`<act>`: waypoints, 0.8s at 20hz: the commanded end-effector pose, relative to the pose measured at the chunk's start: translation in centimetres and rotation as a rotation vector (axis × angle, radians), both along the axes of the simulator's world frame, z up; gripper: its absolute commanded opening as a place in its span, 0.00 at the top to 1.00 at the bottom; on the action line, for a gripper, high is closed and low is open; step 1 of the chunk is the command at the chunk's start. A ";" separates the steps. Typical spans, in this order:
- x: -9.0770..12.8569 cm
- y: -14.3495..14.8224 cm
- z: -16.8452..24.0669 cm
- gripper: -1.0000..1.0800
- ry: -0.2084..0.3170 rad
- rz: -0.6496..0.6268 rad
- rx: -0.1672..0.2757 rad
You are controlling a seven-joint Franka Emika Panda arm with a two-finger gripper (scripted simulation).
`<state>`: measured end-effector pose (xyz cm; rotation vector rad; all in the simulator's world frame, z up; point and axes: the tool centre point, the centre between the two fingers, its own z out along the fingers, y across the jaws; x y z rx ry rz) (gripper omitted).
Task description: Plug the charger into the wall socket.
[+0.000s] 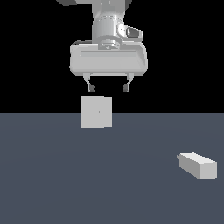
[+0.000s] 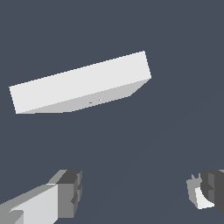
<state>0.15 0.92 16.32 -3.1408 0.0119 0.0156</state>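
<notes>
The wall socket (image 1: 96, 112) is an upright flat square white block with two tiny dots at its face centre, standing on the grey floor left of centre in the exterior view. From the wrist view the wall socket (image 2: 81, 83) shows its top edge and the two dots. The charger (image 1: 197, 164), a small elongated white block with a short prong stub at its left end, lies on the floor at the exterior view's lower right. It does not show in the wrist view. My gripper (image 1: 108, 88) hangs open above the socket, holding nothing, and its fingers (image 2: 70, 192) are spread wide.
A flat dark grey floor (image 1: 87, 183) carries both blocks. Behind it the background is black.
</notes>
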 end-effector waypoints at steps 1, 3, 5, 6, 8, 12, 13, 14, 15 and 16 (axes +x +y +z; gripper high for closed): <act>0.0 0.0 0.0 0.04 0.000 0.000 0.000; -0.1 -0.1 0.0 0.04 0.000 0.001 0.000; -0.2 -0.2 -0.2 0.04 -0.001 0.003 0.000; -0.3 -0.3 -0.2 0.04 -0.002 0.004 0.000; -0.7 -0.7 -0.5 0.04 -0.003 0.009 0.000; -1.7 -1.8 -1.2 0.04 -0.008 0.022 0.000; -2.1 -2.1 -1.5 0.04 -0.009 0.027 0.000; -2.5 -2.5 -1.8 0.04 -0.011 0.032 0.000; -2.9 -3.0 -2.1 0.04 -0.013 0.037 0.000; -3.3 -3.5 -2.4 0.04 -0.015 0.043 0.000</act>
